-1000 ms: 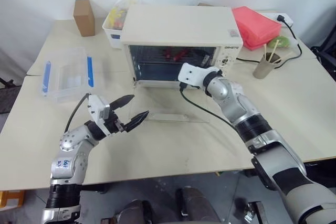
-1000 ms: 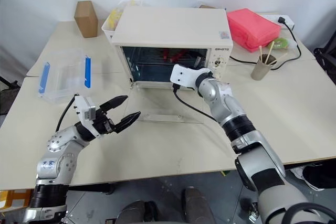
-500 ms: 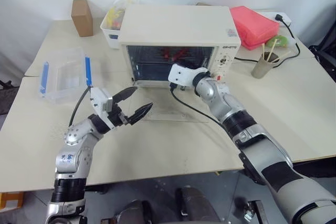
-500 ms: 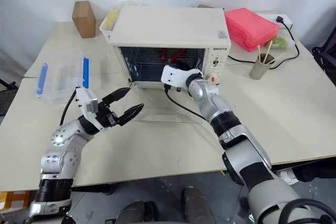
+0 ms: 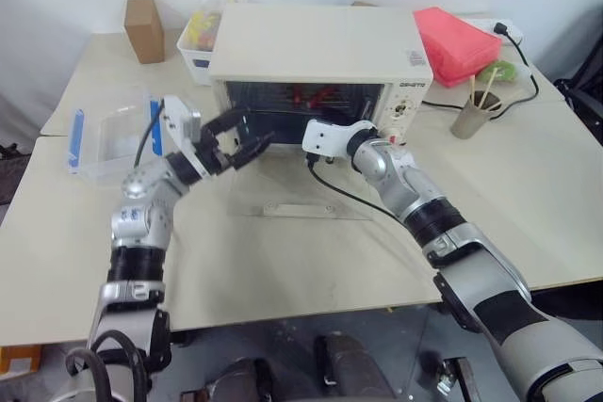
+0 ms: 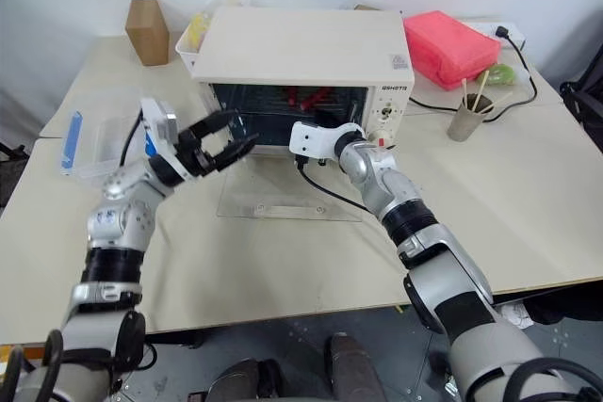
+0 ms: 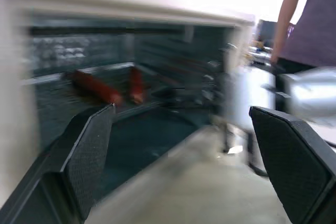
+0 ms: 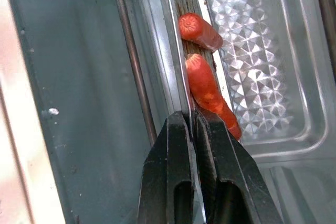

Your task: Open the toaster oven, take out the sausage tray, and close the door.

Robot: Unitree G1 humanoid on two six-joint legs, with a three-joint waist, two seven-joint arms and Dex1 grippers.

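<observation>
Lying flat on the bench, the door (image 5: 300, 193) is already open, the right gripper (image 8: 192, 129) has its fingers clamped on the sausage tray (image 8: 252, 61) rim inside the toaster oven (image 5: 320, 44), the left gripper (image 5: 236, 138) waits spread; withdrawal and closing remain.

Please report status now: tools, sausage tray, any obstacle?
Right tool shut on sausage tray rim inside toaster oven. Left tool open at oven mouth. Door down flat. No obstacle seen.

Toaster oven (image 5: 320, 49) door (image 5: 301, 197) lies open; left end effector (image 5: 247, 132) spread wide at the opening; right arm reaches inside.
</observation>
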